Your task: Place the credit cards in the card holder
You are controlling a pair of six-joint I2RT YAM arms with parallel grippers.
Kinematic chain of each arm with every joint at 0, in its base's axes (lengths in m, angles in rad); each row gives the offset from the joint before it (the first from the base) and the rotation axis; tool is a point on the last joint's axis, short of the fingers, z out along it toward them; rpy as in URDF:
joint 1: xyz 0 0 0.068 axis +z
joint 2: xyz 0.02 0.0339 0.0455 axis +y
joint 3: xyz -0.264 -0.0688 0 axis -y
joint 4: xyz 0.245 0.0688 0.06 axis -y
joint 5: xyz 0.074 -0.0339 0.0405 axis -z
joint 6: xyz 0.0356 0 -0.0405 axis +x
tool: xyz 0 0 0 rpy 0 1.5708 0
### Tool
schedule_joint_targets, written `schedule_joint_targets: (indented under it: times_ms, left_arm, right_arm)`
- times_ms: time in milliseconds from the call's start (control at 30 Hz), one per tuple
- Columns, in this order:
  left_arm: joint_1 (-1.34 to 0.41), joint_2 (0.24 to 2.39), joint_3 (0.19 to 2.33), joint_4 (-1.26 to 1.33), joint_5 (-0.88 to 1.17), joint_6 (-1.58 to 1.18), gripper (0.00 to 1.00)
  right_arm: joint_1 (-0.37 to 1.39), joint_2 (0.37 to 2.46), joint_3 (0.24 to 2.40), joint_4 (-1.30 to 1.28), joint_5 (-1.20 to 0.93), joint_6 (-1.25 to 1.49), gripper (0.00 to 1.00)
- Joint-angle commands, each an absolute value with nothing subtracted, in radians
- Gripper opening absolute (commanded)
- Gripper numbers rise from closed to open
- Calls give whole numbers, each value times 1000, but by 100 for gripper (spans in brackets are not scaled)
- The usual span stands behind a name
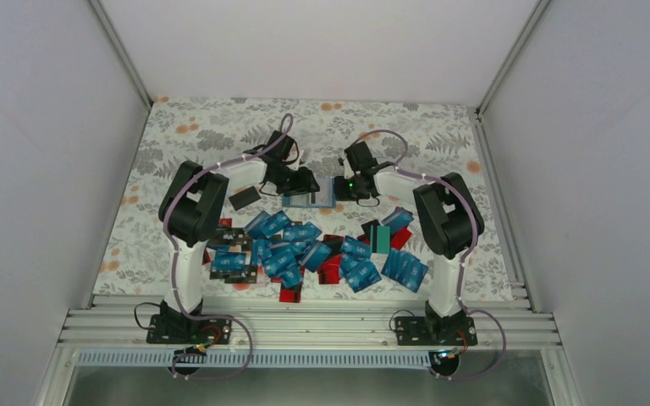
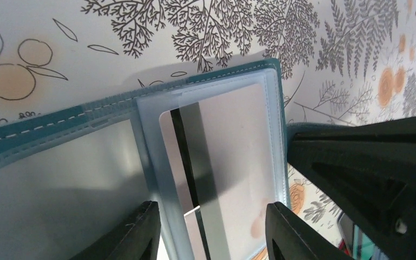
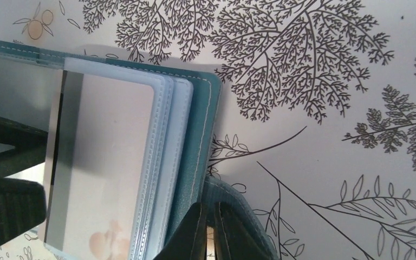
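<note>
Wide view first: the floral table (image 1: 440,135) has a big loose heap of credit cards (image 1: 300,249) along its near side, mostly blue with some red and black, many overlapping. Behind the heap, between the two arms, the card holder (image 1: 309,201) lies open and flat. Closer in, a clear sleeve (image 2: 273,108) is on top, and one pale card (image 2: 233,151) with a dark stripe (image 2: 187,157) sits inside it; how deep, I can't tell. The left gripper (image 2: 211,227) hovers over that sleeve with fingers spread to either side of the card, gripping nothing. The right gripper (image 3: 210,230) is pressed together, pinching the holder's teal flap (image 3: 244,216) at the outer edge and pinning the wallet in place. On handling: these cards look light, stiff and slick, so a flat one is probably hard to get under, and the better hold is a raised or overhanging short edge in the heap. The holder looks soft and floppy, its sleeves thin, so it likely needs that steadying pinch on the cover.
</note>
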State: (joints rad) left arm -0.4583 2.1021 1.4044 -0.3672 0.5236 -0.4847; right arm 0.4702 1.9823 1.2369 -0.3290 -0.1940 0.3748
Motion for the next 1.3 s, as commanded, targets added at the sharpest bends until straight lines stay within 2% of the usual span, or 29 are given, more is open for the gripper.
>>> schedule_joint_targets:
  times_ms: [0, 167, 233, 367, 600, 700, 1267]
  left_arm:
    - [-461, 2051, 1396, -415, 477, -471, 52]
    - [-463, 2018, 1396, -435, 454, -458, 54]
    - [-466, 2009, 1401, -445, 429, -448, 50]
    - [-469, 2015, 1410, -453, 397, -430, 37]
    - [-479, 2064, 1428, -445, 394, -425, 12]
    - [-482, 2075, 1435, -445, 390, -422, 4]
    - [-486, 2137, 1484, -458, 387, -422, 2]
  right_arm:
    - [466, 1991, 1258, -340, -177, 363, 8]
    - [464, 1973, 1283, -360, -188, 360, 9]
    - [465, 1957, 1290, -366, -191, 358, 11]
    - [465, 1934, 1293, -372, -210, 364, 14]
    - [462, 1915, 1275, -336, -366, 390, 19]
    - [461, 1915, 1265, -320, -404, 400, 20]
    - [443, 1916, 1245, -292, -431, 407, 20]
